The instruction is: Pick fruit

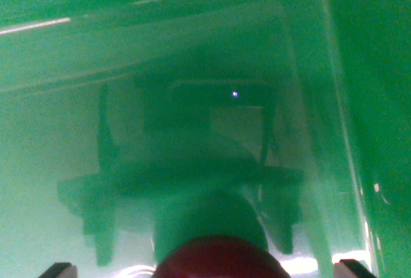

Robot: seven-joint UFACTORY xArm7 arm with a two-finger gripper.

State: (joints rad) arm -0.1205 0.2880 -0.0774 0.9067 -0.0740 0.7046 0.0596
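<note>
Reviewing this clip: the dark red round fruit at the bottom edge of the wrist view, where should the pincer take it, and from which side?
Across its widest part, coming straight down from above. The dark red fruit shows a rounded dome centred between the fingertips over the green container, so opposite sides look equally reachable. Whether the pads already touch it cannot be told.

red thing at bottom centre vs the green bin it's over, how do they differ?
The fruit is dark red and rounded; the bin is green with flat walls and a squared corner. The fruit is only a sliver at the bottom edge; the bin fills the view. The bin mirrors the end effector glossily; the fruit looks matte.
</note>
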